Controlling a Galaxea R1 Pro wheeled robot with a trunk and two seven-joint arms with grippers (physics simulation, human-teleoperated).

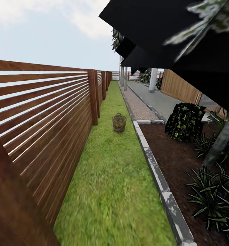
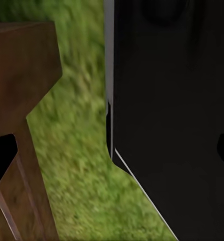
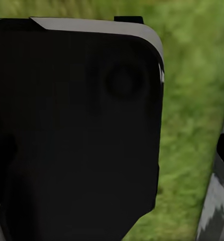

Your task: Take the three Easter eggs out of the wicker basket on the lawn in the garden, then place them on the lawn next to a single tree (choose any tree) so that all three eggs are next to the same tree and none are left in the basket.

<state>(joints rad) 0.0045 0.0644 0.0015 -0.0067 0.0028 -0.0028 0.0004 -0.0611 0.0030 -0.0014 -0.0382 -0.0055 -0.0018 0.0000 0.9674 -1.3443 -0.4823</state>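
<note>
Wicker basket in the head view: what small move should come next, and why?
Probably drive straight ahead along the lawn. The wicker basket stands well ahead on the grass strip between the wooden fence and the stone kerb, seemingly too far for either arm.

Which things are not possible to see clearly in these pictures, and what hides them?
- Eggs: in the head view the wicker basket is far away on the lawn and too small to show its contents.
- Trees: black overhead shapes cover the upper right of the head view; the grey trunk is cut off at the top.
- Lawn: in both wrist views a black robot body blocks much of the grass.
</note>
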